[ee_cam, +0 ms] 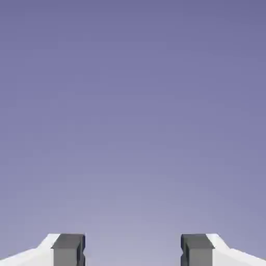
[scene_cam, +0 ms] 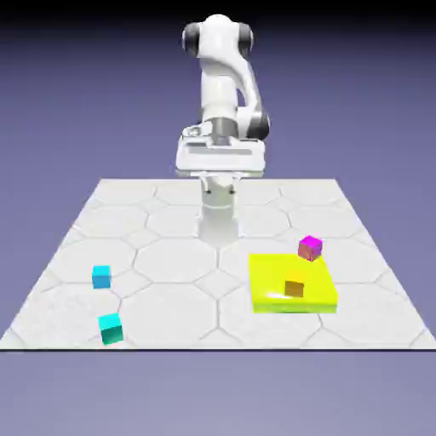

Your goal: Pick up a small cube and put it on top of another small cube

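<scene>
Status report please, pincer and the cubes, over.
Pincer open, empty. Turquoise cube on table, untouched. Orange-brown cube on yellow slab, top clear.

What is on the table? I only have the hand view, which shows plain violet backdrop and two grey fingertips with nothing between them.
Observer: A tiny turquoise cube sits near the table's front edge, on the exterior view's left.
Operator: Is the orange-brown cube near it?
Observer: No. The orange-brown cube rests on a flat yellow slab on the exterior view's right.
Operator: Any lookalikes?
Observer: A sky-blue cube lies behind the turquoise one, and a magenta cube sits at the slab's far corner.
Operator: Where is the gripper?
Observer: The gripper is open, raised well above the table at its far side.
</scene>
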Motion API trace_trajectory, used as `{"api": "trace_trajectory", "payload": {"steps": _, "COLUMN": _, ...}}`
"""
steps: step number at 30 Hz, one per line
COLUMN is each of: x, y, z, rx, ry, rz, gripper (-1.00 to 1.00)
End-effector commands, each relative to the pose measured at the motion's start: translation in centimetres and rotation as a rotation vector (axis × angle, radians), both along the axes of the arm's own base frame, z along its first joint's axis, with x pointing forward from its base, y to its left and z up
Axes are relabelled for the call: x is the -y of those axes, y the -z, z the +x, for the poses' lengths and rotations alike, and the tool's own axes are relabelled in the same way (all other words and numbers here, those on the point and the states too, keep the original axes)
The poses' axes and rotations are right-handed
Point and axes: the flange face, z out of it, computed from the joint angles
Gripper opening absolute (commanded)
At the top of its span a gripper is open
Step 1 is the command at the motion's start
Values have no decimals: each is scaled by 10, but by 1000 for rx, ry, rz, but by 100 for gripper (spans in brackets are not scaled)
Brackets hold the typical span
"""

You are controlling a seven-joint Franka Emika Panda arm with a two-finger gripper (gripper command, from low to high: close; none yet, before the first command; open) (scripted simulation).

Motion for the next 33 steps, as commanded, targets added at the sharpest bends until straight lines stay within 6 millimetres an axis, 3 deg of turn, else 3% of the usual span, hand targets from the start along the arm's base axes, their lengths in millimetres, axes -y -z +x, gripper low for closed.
{"api": "trace_trajectory", "payload": {"steps": 1, "x": 3, "y": 3, "z": 10, "rx": -36, "ry": -6, "rz": -15, "gripper": 0}}
{"api": "trace_trajectory", "payload": {"steps": 9, "x": 38, "y": 39, "z": 87, "rx": -333, "ry": -59, "rz": -123, "gripper": 0}}
{"api": "trace_trajectory", "payload": {"steps": 18, "x": 94, "y": 105, "z": 155, "rx": -680, "ry": -119, "rz": -218, "gripper": 0}}
{"api": "trace_trajectory", "payload": {"steps": 26, "x": 152, "y": 180, "z": 191, "rx": -999, "ry": -171, "rz": -272, "gripper": 0}}
{"api": "trace_trajectory", "payload": {"steps": 33, "x": 204, "y": 253, "z": 201, "rx": -1286, "ry": -214, "rz": -292, "gripper": 0}}
